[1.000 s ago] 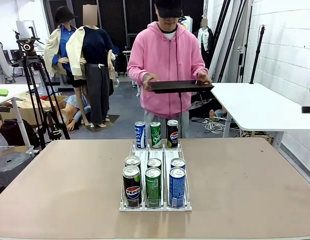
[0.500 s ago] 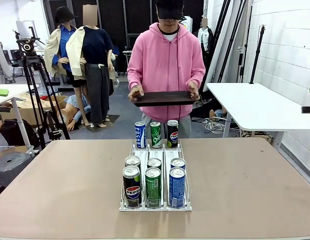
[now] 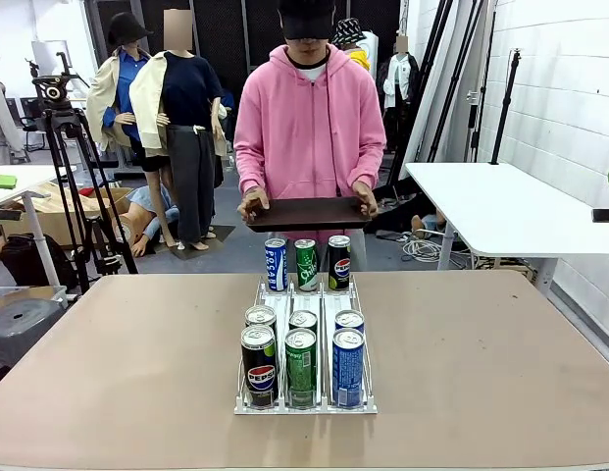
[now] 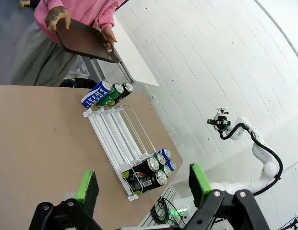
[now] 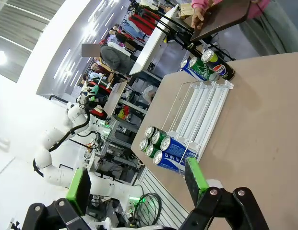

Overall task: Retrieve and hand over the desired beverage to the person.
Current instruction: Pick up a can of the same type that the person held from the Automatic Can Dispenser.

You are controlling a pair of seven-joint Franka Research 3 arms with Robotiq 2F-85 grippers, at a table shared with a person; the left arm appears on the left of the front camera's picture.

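Standing at the far edge of the tabletop (image 3: 137,343), the person (image 3: 309,118) in the pink hoodie is holding a dark tray (image 3: 306,212) level in both hands, above the far cans. Nine beverage cans (image 3: 302,365) are sitting in a white rack (image 3: 306,299) mid-tabletop: three at its far end, six at its near end. Left end effector (image 4: 143,184) and right end effector (image 5: 137,186) are hanging well clear of the cans, fingers apart, gripping nothing.

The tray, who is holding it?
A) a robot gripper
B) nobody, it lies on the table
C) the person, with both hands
C: the person grips the tray at both ends, up off the table.
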